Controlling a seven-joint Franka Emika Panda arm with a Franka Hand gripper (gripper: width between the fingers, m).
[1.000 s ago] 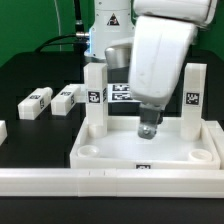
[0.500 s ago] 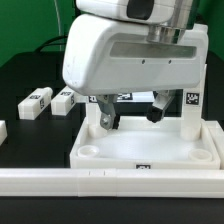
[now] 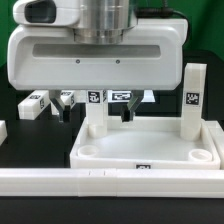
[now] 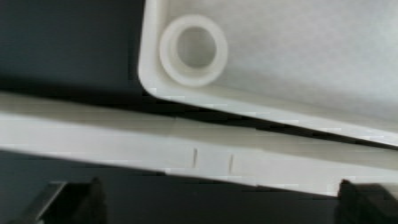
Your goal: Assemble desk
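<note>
Your arm points straight down, low over the tabletop [image 3: 150, 146] toward the exterior view's left, and the gripper [image 3: 97, 109] has its 2 fingers spread wide with nothing between them. The tabletop lies on the black table just behind the long white rail [image 3: 110, 183]. 2 legs stand upright at its rear corners, the left leg [image 3: 95, 124] and the right leg [image 3: 192, 97].

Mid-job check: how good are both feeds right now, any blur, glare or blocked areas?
Wrist view: soft throughout, socket and rail edges smeared, fingertips just dark shapes. Exterior view: sharper, no glare, but the gripper blocks the upper half and the top of one leg; the white tabletop shows little contrast.
</note>
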